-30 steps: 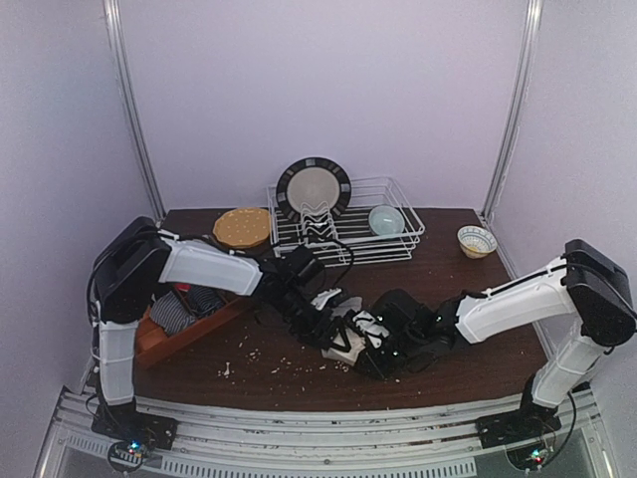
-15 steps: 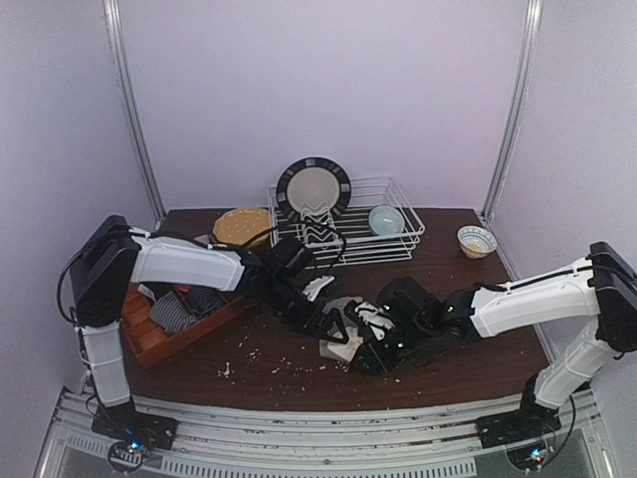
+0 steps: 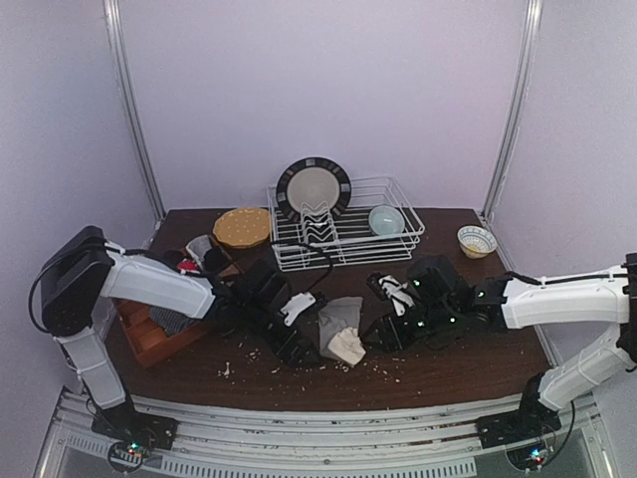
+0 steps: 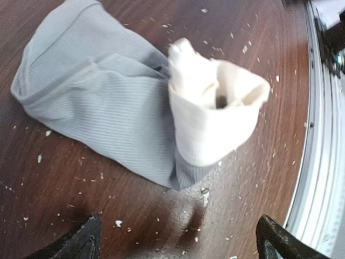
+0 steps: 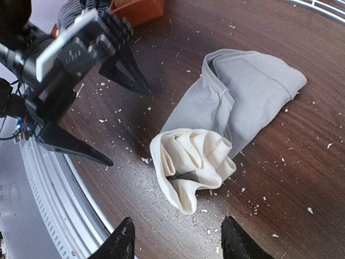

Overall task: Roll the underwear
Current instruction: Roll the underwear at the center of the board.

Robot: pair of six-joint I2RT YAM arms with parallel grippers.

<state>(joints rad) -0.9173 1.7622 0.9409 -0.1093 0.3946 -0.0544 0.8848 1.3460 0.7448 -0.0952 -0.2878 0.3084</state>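
I see both grippers standing released and gripping nothing. The left gripper [image 4: 179,218] has its fingers spread wide, and the grey-beige underwear [image 4: 102,102] lies on the table just ahead of them, untouched. The right gripper [image 5: 178,220] is spread too, and the garment's rolled cream end [image 5: 194,162] sits just beyond its fingertips.

The orange-brown tray [image 3: 149,344], behind the left fingers, holds a dark striped garment [image 3: 177,319] and something red [image 3: 185,266]. Beyond both grippers, the wire dish rack [image 3: 398,244] carries an upright plate [image 3: 314,189] and a pale bowl [image 3: 386,219].

From the right wrist, the garment's long axis runs diagonally: the roll is nearest the fingers and the flat grey part points away to the upper right. The roll's open mouth faces the table's near edge.
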